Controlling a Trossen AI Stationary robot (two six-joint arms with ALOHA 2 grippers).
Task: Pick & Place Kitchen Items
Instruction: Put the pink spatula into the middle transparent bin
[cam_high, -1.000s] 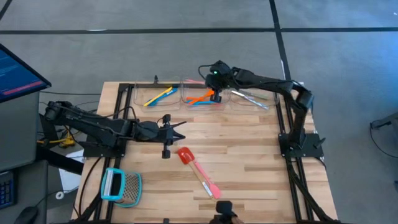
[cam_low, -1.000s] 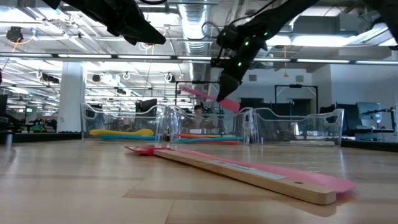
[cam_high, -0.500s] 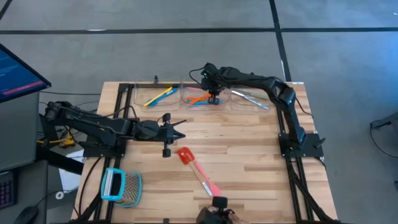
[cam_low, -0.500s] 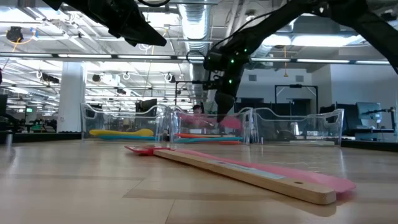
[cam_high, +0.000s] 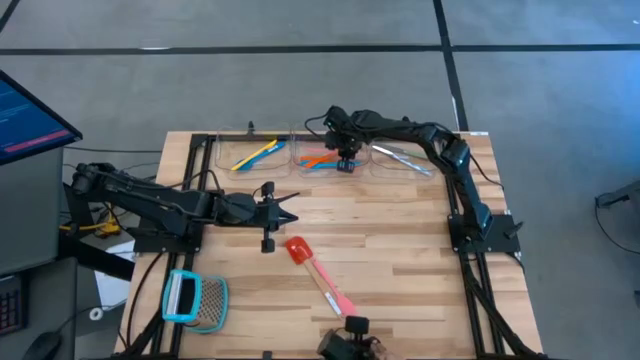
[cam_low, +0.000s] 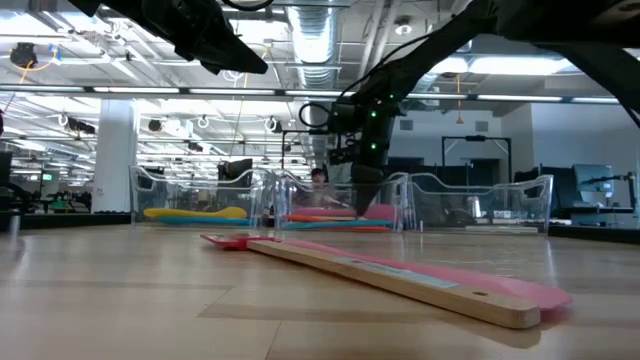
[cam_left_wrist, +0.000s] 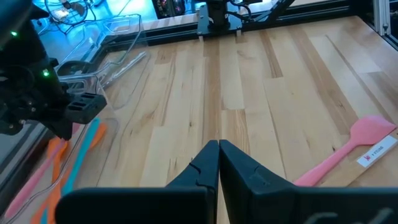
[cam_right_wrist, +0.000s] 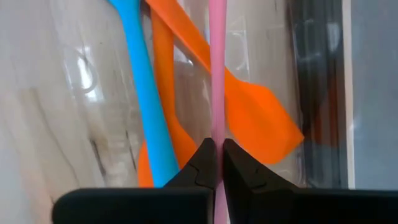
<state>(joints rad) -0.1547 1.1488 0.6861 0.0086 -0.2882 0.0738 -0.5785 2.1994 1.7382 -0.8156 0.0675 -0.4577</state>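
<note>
While the right gripper (cam_high: 346, 160) hung low over the middle clear bin (cam_high: 322, 148) at the far edge of the table (cam_high: 400, 240), its two dark fingers (cam_right_wrist: 205, 163) were pressed together on a thin pink utensil (cam_right_wrist: 216, 68), pinching its handle. From the right wrist view that pink handle ran straight out from between the fingertips, lying over an orange spatula (cam_right_wrist: 249, 106) and beside a blue utensil (cam_right_wrist: 140, 74), all inside the bin. In the low view the gripper reached down to the bin's rim, and a pink blade showed just below it within the clear wall.

The left gripper (cam_high: 290, 207) waited above the table's near-left middle, its jaws fully closed and holding nothing; the left wrist view showed the fingertips (cam_left_wrist: 208, 158) meeting with only bare wood ahead.

A red-headed spatula (cam_high: 315, 272) with a wooden handle and a separate pink spatula lay flat on the table, well apart from both grippers and nearer the front edge. In the left bin (cam_high: 250, 150) lay yellow and blue utensils (cam_high: 256, 153), and in the right bin (cam_high: 408, 155) lay silvery metal pieces (cam_high: 402, 157). Orange and blue utensils (cam_high: 318, 158) lay in the middle bin beside the right gripper. A teal-framed mesh tool (cam_high: 193, 300) sat at the front left corner of the table.
</note>
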